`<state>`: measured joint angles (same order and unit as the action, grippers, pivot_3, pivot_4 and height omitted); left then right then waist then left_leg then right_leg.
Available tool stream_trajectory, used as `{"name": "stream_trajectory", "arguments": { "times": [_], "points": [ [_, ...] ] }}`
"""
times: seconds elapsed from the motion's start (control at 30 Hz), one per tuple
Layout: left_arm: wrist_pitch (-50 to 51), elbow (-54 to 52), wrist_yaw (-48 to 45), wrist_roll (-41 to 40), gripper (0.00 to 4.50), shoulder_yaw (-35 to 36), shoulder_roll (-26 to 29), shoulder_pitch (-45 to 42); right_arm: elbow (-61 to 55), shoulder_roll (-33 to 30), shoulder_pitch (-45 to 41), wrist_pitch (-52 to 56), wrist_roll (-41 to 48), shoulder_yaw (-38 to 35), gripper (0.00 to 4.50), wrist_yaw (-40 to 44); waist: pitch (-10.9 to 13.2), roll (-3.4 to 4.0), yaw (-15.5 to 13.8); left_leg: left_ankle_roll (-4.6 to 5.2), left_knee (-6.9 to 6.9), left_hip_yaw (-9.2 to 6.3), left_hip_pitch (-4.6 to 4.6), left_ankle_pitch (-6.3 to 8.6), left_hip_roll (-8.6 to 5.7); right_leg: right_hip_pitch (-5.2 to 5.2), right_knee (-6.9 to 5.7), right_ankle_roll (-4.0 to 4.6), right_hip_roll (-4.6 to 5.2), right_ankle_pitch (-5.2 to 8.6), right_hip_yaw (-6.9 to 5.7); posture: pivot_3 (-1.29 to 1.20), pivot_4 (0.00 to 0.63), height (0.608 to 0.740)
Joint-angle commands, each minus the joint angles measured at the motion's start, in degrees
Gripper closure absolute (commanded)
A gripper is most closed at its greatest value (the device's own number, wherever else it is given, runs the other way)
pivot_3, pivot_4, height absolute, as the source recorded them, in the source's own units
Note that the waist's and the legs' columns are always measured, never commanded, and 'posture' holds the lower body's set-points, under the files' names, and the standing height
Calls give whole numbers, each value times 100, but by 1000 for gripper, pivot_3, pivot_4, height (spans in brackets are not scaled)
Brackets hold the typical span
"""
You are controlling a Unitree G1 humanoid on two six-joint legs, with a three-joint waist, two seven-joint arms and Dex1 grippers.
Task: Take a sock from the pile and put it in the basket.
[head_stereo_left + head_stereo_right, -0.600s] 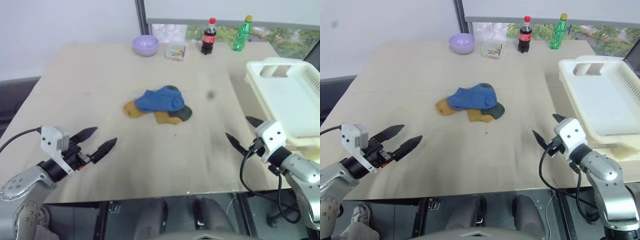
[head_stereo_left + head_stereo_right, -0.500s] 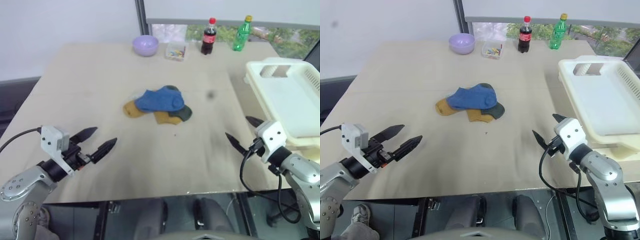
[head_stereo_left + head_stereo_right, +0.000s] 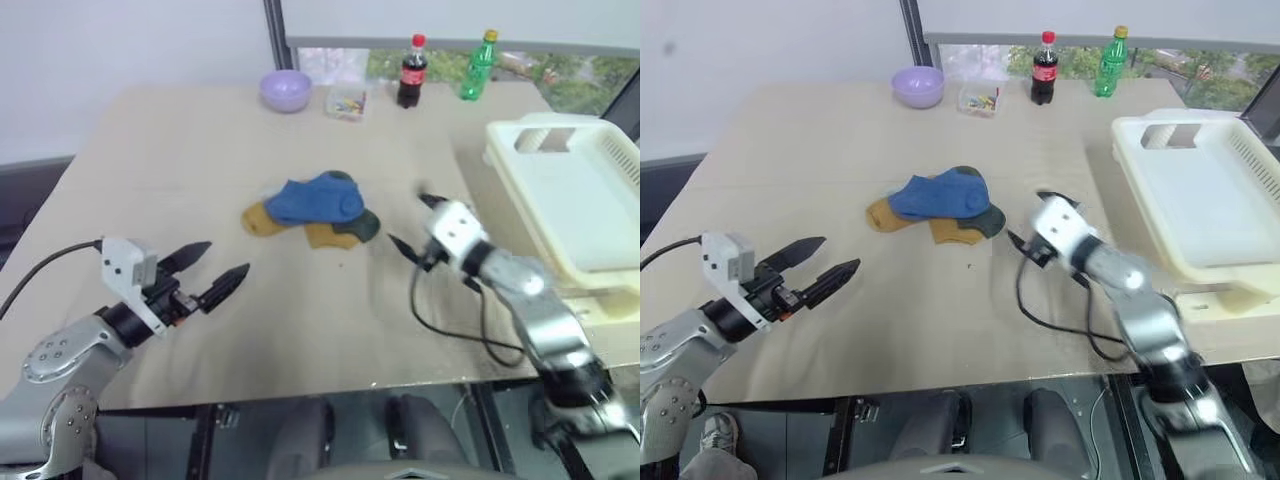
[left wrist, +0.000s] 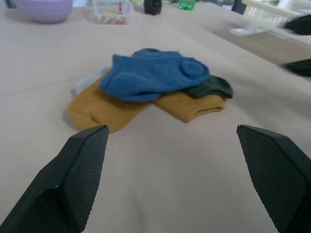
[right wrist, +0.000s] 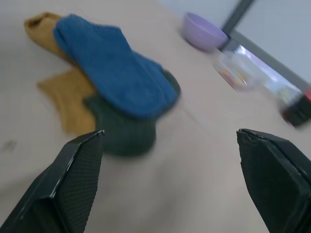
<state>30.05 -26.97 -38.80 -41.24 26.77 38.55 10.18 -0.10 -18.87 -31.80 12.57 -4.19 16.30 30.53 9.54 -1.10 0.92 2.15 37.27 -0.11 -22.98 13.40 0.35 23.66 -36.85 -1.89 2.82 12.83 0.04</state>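
1. Bare tan tabletop (image 3: 300,320) is seen on every side of the heap of blue, mustard and green socks (image 3: 315,208).
2. The cream slotted plastic basket (image 3: 575,200) is left unobstructed from above.

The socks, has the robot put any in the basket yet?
Not yet. The basket looks empty, and the pile of socks lies on the table. The right hand is open beside the pile, holding nothing. Grabbing a sock and carrying it over are left.
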Motion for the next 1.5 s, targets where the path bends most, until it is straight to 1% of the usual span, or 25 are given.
{"name": "stream_trajectory", "arguments": {
  "times": [0.03, 0.07, 0.1, 0.2, 0.43, 0.47, 0.53, 0.57, 0.63, 0.83, 0.9, 0.97, 1.0, 1.03, 1.07, 1.13, 1.43, 1.47, 1.5],
  "points": [
    [-46, -263, 82, 38, 0, 67, 37, -15, 970, 416, -589, -513, -276, 343, 658, -68, 0, -2, -5, 0, -2, 0, -2, 0, -1, 3, 1, 0, 1, 0, 1, 0, 150, 740],
    [-41, -288, 103, 26, 0, 78, 34, -5, 1254, 540, -749, -663, -378, 467, 975, -59, 1, -2, -10, 0, -5, 0, -2, 0, -2, 2, 1, 1, 3, -1, 0, 0, 150, 740],
    [-42, -308, 121, 20, 0, 114, 39, 15, 1528, 684, -911, -798, -478, 583, 1484, -72, 1, -3, -21, -1, -5, -1, -4, 0, -4, 3, 2, 1, 6, -1, 0, 0, 150, 740],
    [-36, -356, 184, -12, 0, 223, 36, 76, 2099, 957, -1213, -1083, -654, 746, 1484, -90, 3, -2, -18, -4, -10, -5, -9, 2, -13, 4, 4, 0, 20, -2, -3, 0, 150, 740],
    [-42, -494, 288, -45, 0, 240, 4, 181, 2987, 1211, -1597, -1570, -932, 732, 1484, -309, 5, 2, 5, -14, -15, -14, -5, 8, -12, 4, 4, 1, 33, -2, -7, 0, 150, 740],
    [-43, -493, 292, -52, 0, 242, 8, 184, 3097, 1240, -1639, -1603, -947, 717, 2018, -338, 5, 2, 8, -16, -15, -15, -3, 9, -9, 4, 2, 2, 32, -2, -6, 0, 150, 740],
    [-43, -506, 294, -69, 0, 257, 13, 202, 3258, 1286, -1684, -1663, -955, 694, 2713, -359, 5, 2, 12, -18, -16, -16, -2, 11, -7, 4, 1, 5, 31, 0, -7, 0, 150, 740],
    [-38, -513, 289, -83, 0, 273, 17, 215, 3325, 1309, -1699, -1669, -952, 680, 3159, -357, 6, 3, 15, -19, -17, -15, -1, 11, -7, 4, 0, 6, 30, 0, -6, 0, 150, 740],
    [-24, -518, 257, -124, 0, 304, 34, 238, 3444, 1341, -1734, -1702, -963, 672, 4417, -353, 7, 4, 15, -20, -17, -14, -2, 12, -7, 5, 1, 6, 30, 0, -6, 0, 150, 740],
    [16, -559, 206, -243, 0, 385, 56, 333, 3513, 1316, -1772, -1764, -1067, 703, 4417, -290, 8, 6, 20, -21, -17, -14, -1, 12, -7, 5, 1, 7, 30, 0, -6, 0, 150, 740],
    [11, -559, 195, -246, 0, 400, 57, 366, 3392, 1283, -1746, -1677, -940, 681, 4417, 15, 8, 6, 20, -21, -17, -14, -1, 12, -7, 5, 1, 7, 30, 0, -6, 0, 150, 740],
    [7, -557, 200, -245, 0, 400, 61, 375, 3319, 1252, -1734, -1665, -942, 681, 4417, 129, 9, 7, 18, -21, -17, -14, -2, 13, -7, 5, 1, 7, 29, 0, -6, 0, 150, 740],
    [8, -561, 206, -247, 0, 394, 59, 373, 3298, 1243, -1729, -1668, -971, 681, 3922, 120, 9, 7, 17, -21, -17, -14, -2, 13, -7, 4, 1, 7, 29, 0, -6, 0, 150, 740],
    [9, -574, 215, -247, 0, 377, 51, 372, 3268, 1232, -1715, -1683, -1012, 677, 3607, 75, 9, 7, 18, -21, -17, -14, -2, 13, -7, 4, 1, 7, 29, 0, -7, 0, 150, 740],
    [7, -582, 220, -242, 0, 360, 44, 369, 3250, 1231, -1703, -1700, -1051, 665, 3029, -7, 9, 7, 20, -21, -17, -14, -2, 13, -7, 4, 1, 7, 29, 0, -7, 0, 150, 740],
    [0, -578, 220, -232, 0, 332, 39, 354, 3274, 1252, -1691, -1661, -1072, 640, 2032, -87, 9, 7, 21, -21, -17, -14, -1, 13, -7, 5, 1, 7, 29, 0, -6, 0, 150, 740],
    [-16, -472, 192, -192, 0, 299, 61, 234, 3750, 1296, -1849, -1648, -1209, 657, 2032, -308, 9, 7, 21, -22, -17, -14, -1, 13, -7, 5, 1, 7, 29, 0, -7, 0, 150, 740],
    [-17, -473, 195, -186, 0, 295, 55, 229, 3798, 1292, -1860, -1666, -1217, 659, 2579, -316, 10, 7, 22, -22, -17, -13, -1, 13, -7, 5, 1, 7, 29, 0, -6, 0, 150, 740],
    [-22, -472, 194, -178, 0, 294, 49, 232, 3829, 1287, -1868, -1674, -1230, 662, 3001, -319, 10, 7, 23, -22, -17, -13, -1, 13, -7, 5, 1, 7, 28, 1, -6, 0, 150, 740]
  ]
}}
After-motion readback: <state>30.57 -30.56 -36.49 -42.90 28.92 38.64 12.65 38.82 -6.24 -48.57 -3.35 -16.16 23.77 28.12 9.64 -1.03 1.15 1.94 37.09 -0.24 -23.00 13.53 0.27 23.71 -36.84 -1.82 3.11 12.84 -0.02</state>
